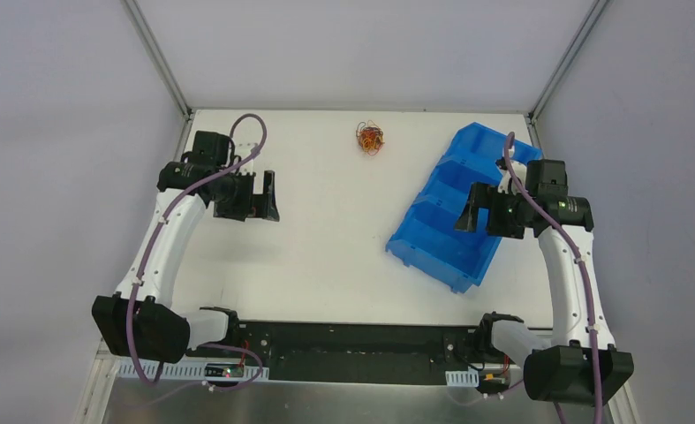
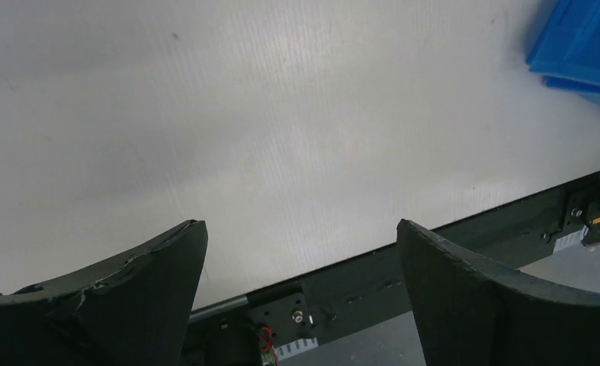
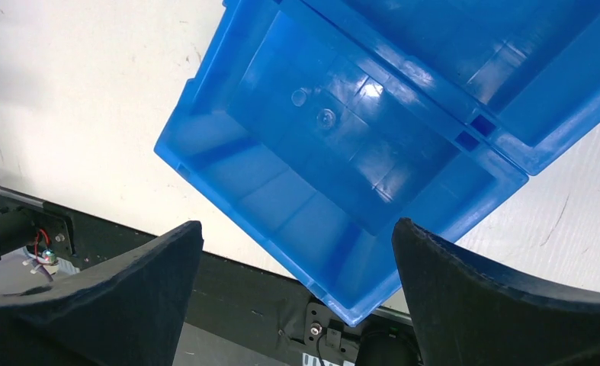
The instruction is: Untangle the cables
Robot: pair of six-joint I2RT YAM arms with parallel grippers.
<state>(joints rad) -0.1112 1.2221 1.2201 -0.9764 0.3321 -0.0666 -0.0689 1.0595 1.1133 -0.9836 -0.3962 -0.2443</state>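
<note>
The cables (image 1: 370, 138) are a small tangled ball of thin orange, red and dark wires on the white table near its far edge, seen only in the top view. My left gripper (image 1: 269, 199) is open and empty, held above the table's left side, well to the near left of the cables. In the left wrist view its gripper (image 2: 300, 229) shows bare table and the black rail at its edge between the jaws. My right gripper (image 1: 469, 212) is open and empty above the blue bin (image 1: 454, 208). In the right wrist view the gripper (image 3: 296, 229) hangs over the bin's near compartment (image 3: 335, 145).
The blue bin has several compartments and lies at an angle on the right of the table. A black rail (image 1: 352, 349) runs along the near edge between the arm bases. Metal frame posts (image 1: 162, 62) rise at the far corners.
</note>
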